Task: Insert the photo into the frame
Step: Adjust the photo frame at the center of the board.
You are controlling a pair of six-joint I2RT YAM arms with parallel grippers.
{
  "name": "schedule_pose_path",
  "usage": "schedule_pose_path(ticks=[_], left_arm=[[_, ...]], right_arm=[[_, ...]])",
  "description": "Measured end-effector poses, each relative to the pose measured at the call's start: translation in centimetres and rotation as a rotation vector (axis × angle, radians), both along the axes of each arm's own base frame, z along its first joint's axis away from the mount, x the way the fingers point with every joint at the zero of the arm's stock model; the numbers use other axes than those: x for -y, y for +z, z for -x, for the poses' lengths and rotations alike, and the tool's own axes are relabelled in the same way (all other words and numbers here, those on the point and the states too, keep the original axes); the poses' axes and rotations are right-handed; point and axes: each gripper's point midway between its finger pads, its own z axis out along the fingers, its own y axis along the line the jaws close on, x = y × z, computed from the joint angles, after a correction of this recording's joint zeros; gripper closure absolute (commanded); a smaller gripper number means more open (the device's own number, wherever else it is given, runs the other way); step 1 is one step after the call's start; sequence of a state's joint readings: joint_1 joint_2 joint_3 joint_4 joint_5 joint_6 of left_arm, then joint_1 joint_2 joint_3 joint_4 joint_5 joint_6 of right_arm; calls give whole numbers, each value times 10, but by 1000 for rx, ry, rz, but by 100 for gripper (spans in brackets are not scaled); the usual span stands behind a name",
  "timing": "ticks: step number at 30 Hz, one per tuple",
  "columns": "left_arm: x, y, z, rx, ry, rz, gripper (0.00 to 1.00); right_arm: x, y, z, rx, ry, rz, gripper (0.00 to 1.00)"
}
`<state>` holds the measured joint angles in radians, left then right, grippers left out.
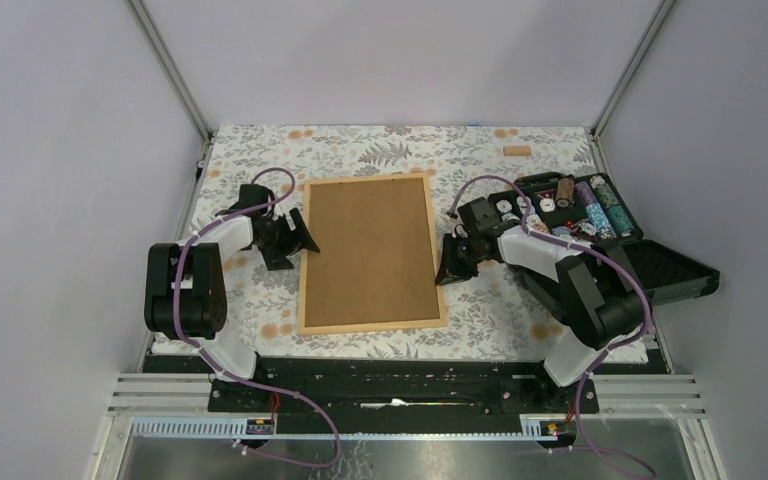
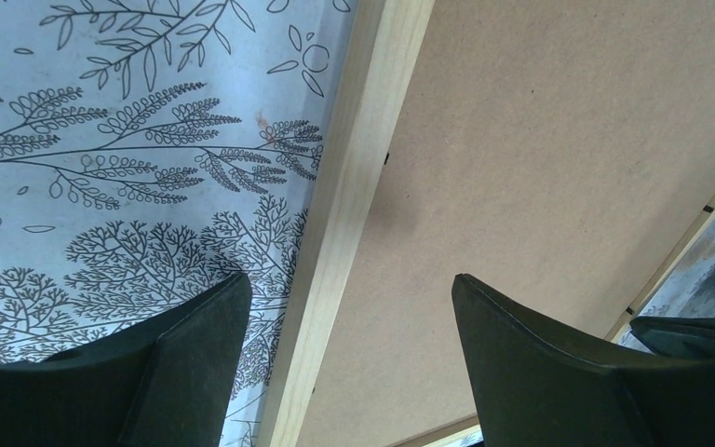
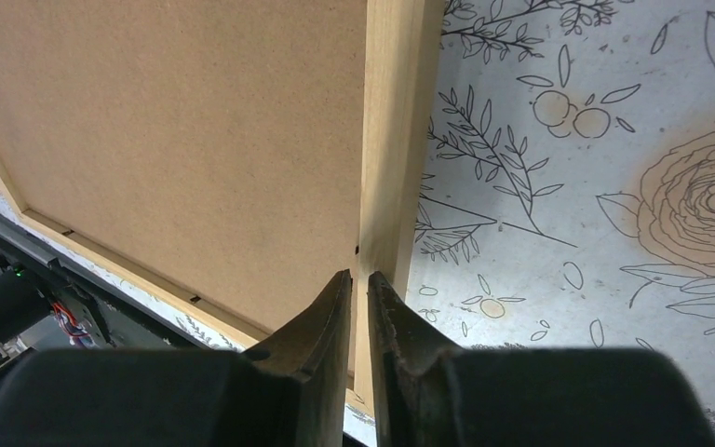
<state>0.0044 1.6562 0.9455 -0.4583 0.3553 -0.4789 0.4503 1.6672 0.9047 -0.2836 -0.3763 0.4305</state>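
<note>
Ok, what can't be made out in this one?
The photo: in no view; the backing board covers the opening of the frame, so whether it is inside is hidden.
The right gripper, right wrist view: jaws nearly shut at the frame's inner edge; anything pinched is hidden between them.
The case, top view: contents too small, partly behind the right arm.

Left hand (image 2: 349, 281) wide, right hand (image 3: 360, 277) pinched.
</note>
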Motion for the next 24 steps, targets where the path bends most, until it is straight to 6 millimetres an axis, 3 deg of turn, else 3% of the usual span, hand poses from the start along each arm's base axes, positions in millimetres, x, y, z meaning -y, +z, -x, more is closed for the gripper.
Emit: schedule_pose_path(ticks=[16,24], left_arm=[[1,0,0,3,-2,6,16],[1,0,0,3,-2,7,16]], right_arm=[[12,6,0,29,-13,55,75],[8,-8,0,-13,-5,47,75]])
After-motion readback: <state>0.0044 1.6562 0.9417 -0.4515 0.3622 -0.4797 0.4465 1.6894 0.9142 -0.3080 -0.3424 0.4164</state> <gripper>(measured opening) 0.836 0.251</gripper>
